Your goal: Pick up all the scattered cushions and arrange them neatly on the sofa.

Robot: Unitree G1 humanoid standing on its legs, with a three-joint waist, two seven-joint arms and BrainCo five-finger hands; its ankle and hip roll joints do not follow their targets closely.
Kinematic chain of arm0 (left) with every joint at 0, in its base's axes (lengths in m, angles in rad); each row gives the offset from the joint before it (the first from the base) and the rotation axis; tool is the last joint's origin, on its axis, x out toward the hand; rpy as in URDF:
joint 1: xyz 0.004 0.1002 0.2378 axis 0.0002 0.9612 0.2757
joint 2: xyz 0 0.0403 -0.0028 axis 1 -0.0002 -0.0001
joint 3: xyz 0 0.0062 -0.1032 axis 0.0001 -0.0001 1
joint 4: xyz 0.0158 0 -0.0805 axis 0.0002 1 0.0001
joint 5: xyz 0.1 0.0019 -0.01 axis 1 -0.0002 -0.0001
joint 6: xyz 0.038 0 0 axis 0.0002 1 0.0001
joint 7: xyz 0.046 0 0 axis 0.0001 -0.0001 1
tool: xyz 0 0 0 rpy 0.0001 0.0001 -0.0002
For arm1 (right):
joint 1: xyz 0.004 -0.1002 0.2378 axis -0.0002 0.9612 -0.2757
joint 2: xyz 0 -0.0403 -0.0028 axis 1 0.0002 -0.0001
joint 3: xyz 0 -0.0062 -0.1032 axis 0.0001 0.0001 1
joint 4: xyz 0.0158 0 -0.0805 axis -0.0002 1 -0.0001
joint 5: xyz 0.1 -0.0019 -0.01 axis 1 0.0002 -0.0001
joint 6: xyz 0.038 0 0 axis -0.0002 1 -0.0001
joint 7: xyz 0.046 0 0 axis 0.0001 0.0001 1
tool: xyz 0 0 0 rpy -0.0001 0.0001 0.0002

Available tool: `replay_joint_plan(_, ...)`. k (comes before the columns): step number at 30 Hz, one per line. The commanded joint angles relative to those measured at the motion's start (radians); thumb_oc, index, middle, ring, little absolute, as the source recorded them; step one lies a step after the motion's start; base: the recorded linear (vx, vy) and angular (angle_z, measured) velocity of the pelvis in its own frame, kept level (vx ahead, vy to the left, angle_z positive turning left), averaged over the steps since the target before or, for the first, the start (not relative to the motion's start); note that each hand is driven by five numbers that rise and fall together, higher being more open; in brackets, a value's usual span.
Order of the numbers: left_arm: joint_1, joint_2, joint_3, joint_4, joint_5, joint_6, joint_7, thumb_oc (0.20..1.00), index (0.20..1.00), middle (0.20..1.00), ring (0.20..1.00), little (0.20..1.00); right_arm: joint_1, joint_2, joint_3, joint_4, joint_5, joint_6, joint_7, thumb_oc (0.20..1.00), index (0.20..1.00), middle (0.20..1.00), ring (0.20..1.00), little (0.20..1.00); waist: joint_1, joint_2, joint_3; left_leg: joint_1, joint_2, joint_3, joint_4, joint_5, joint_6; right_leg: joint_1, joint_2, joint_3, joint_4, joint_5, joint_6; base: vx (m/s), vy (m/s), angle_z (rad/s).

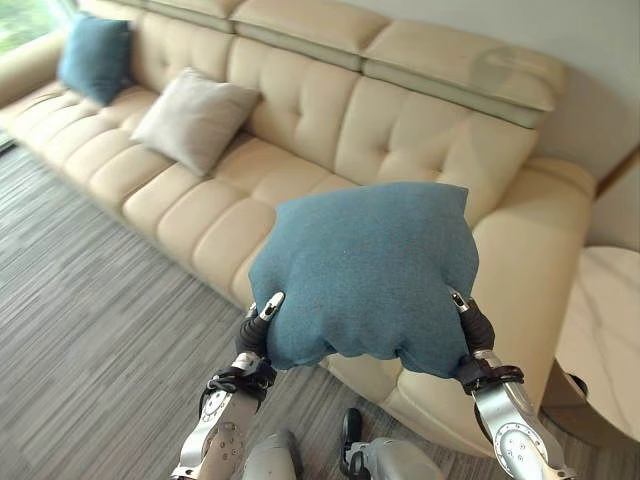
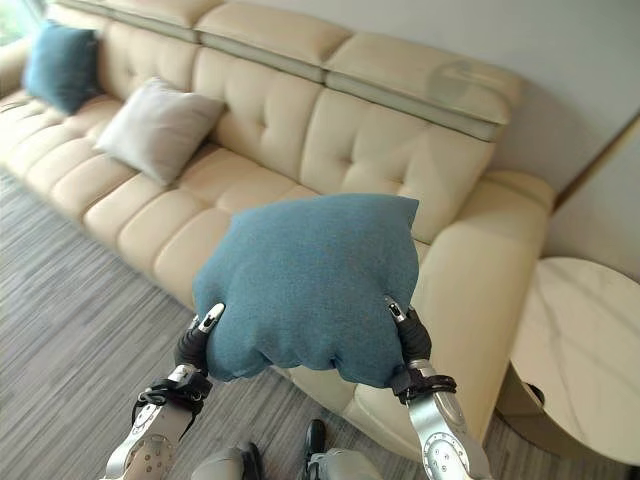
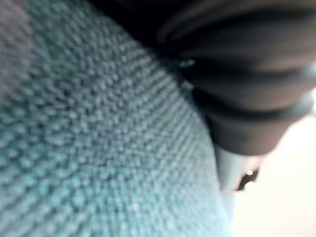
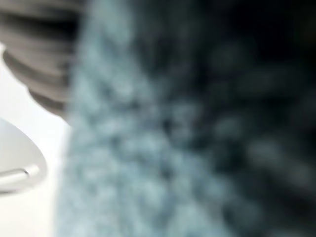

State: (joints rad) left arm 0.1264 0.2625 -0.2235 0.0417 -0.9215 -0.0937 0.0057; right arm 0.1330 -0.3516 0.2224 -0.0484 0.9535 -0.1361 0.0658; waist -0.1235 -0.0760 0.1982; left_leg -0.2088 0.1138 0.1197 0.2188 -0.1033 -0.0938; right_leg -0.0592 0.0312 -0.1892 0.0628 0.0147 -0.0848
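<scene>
The left hand (image 1: 262, 322) and the right hand (image 1: 468, 322) hold a blue cushion (image 1: 365, 275) between them, raised in the air above the right end of the cream sofa (image 1: 300, 140). Each hand presses into one lower side of the cushion; the fingers are hidden in the fabric, so I cannot tell if they are curled. Farther on the seat, a beige cushion (image 1: 193, 117) leans on the backrest. A second blue cushion (image 1: 95, 55) stands at the far left end.
</scene>
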Motion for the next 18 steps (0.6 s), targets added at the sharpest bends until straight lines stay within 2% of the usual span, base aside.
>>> replay_joint_plan(1, -0.046, -0.049, -0.050, -0.168, 0.039, -0.058, -0.074, 0.200, 0.200, 0.200, 0.200, 0.200, -0.054, 0.061, 0.080, -0.098, -0.028, -0.031, 0.078, 0.200, 0.200, 0.200, 0.200, 0.200, 0.040, 0.003, -0.013, 0.059, -0.001, -0.113, -0.124, 0.111, 0.011, 0.050, -0.051, 0.090, -0.050, -0.092, 0.124, 0.20, 0.159, -1.17)
replay_joint_plan(3, -0.045, -0.054, -0.051, -0.166, 0.041, -0.064, -0.067, 0.200, 0.200, 0.200, 0.200, 0.200, -0.052, 0.066, 0.075, -0.080, -0.024, -0.029, 0.075, 0.200, 0.200, 0.200, 0.200, 0.200, 0.046, 0.013, -0.016, 0.035, 0.011, -0.186, -0.210, 0.146, -0.003, 0.065, -0.046, 0.137, -0.055, -0.101, 0.131, 0.19, 0.165, -1.15)
replay_joint_plan(6, -0.041, -0.056, -0.054, -0.168, 0.044, -0.068, -0.070, 0.200, 0.200, 0.200, 0.200, 0.200, -0.043, 0.061, 0.062, -0.075, -0.019, -0.024, 0.074, 0.200, 0.200, 0.200, 0.200, 0.200, 0.049, 0.031, -0.011, 0.026, 0.011, -0.227, -0.245, 0.168, -0.017, 0.083, -0.049, 0.190, -0.048, -0.117, 0.137, 0.17, 0.226, -0.82)
replay_joint_plan(7, -0.036, -0.057, -0.061, -0.167, 0.047, -0.066, -0.075, 0.200, 0.200, 0.200, 0.200, 0.200, -0.039, 0.061, 0.064, -0.074, -0.019, -0.020, 0.074, 0.200, 0.200, 0.200, 0.200, 0.200, 0.048, 0.048, -0.015, 0.036, 0.006, -0.245, -0.253, 0.172, -0.015, 0.083, -0.043, 0.212, -0.048, -0.116, 0.140, 0.15, 0.271, -0.64)
replay_joint_plan(9, -0.030, -0.058, -0.062, -0.168, 0.048, -0.062, -0.080, 0.200, 0.200, 0.200, 0.200, 0.200, -0.036, 0.060, 0.067, -0.076, -0.018, -0.017, 0.080, 0.200, 0.200, 0.200, 0.200, 0.200, 0.045, 0.058, -0.017, 0.056, 0.005, -0.245, -0.264, 0.172, -0.020, 0.088, -0.043, 0.231, -0.047, -0.117, 0.142, 0.13, 0.254, -0.72)
replay_joint_plan(10, -0.018, -0.051, -0.069, -0.168, 0.055, -0.059, -0.093, 0.200, 0.200, 0.200, 0.200, 0.200, -0.030, 0.057, 0.071, -0.075, -0.025, -0.011, 0.081, 0.200, 0.200, 0.200, 0.200, 0.200, 0.036, 0.068, -0.035, 0.079, -0.007, -0.224, -0.259, 0.162, -0.017, 0.089, -0.068, 0.257, -0.055, -0.109, 0.156, 0.11, 0.209, -0.79)
replay_joint_plan(11, -0.018, -0.051, -0.069, -0.168, 0.055, -0.059, -0.093, 0.200, 0.200, 0.200, 0.200, 0.200, -0.030, 0.057, 0.071, -0.075, -0.025, -0.011, 0.081, 0.200, 0.200, 0.200, 0.200, 0.200, 0.037, 0.068, -0.035, 0.080, -0.007, -0.224, -0.259, 0.162, -0.017, 0.089, -0.068, 0.258, -0.055, -0.109, 0.156, 0.20, 0.383, -0.88)
replay_joint_plan(14, -0.017, -0.025, -0.062, -0.159, 0.059, -0.050, -0.102, 0.200, 0.200, 0.200, 0.200, 0.200, -0.036, 0.077, 0.084, -0.076, -0.044, 0.005, 0.084, 0.200, 0.200, 0.200, 0.200, 0.200, 0.033, 0.057, -0.050, 0.111, -0.027, -0.123, -0.255, 0.138, 0.018, 0.064, -0.112, 0.326, -0.059, -0.087, 0.187, 0.10, 0.253, -0.48)
replay_joint_plan(15, -0.017, -0.025, -0.062, -0.158, 0.059, -0.050, -0.102, 0.200, 0.200, 0.200, 0.200, 0.200, -0.036, 0.077, 0.084, -0.076, -0.044, 0.005, 0.084, 0.200, 0.200, 0.200, 0.200, 0.200, 0.035, 0.057, -0.050, 0.112, -0.027, -0.121, -0.255, 0.137, 0.018, 0.064, -0.112, 0.328, -0.059, -0.087, 0.187, 0.06, 0.212, -0.88)
replay_joint_plan(16, -0.024, -0.013, -0.051, -0.155, 0.060, -0.055, -0.100, 0.200, 0.200, 0.200, 0.200, 0.200, -0.048, 0.089, 0.097, -0.072, -0.052, 0.007, 0.085, 0.200, 0.200, 0.200, 0.200, 0.200, 0.031, 0.052, -0.049, 0.123, -0.034, -0.066, -0.251, 0.124, 0.037, 0.039, -0.124, 0.356, -0.046, -0.073, 0.208, 0.03, 0.190, -1.06)
replay_joint_plan(17, -0.029, -0.007, -0.041, -0.152, 0.062, -0.057, -0.092, 0.200, 0.200, 0.200, 0.200, 0.200, -0.059, 0.096, 0.103, -0.068, -0.057, 0.005, 0.082, 0.200, 0.200, 0.200, 0.200, 0.200, 0.038, 0.050, -0.044, 0.131, -0.031, -0.031, -0.252, 0.117, 0.042, 0.016, -0.123, 0.360, -0.026, -0.069, 0.212, 0.03, 0.242, -1.15)
replay_joint_plan(18, -0.035, 0.002, -0.024, -0.149, 0.071, -0.063, -0.079, 0.200, 0.200, 0.200, 0.200, 0.200, -0.074, 0.107, 0.116, -0.056, -0.059, -0.001, 0.075, 0.200, 0.200, 0.200, 0.200, 0.200, 0.049, 0.050, -0.038, 0.141, -0.026, 0.009, -0.253, 0.108, 0.047, -0.001, -0.128, 0.322, -0.005, -0.067, 0.212, -0.01, 0.134, -1.10)
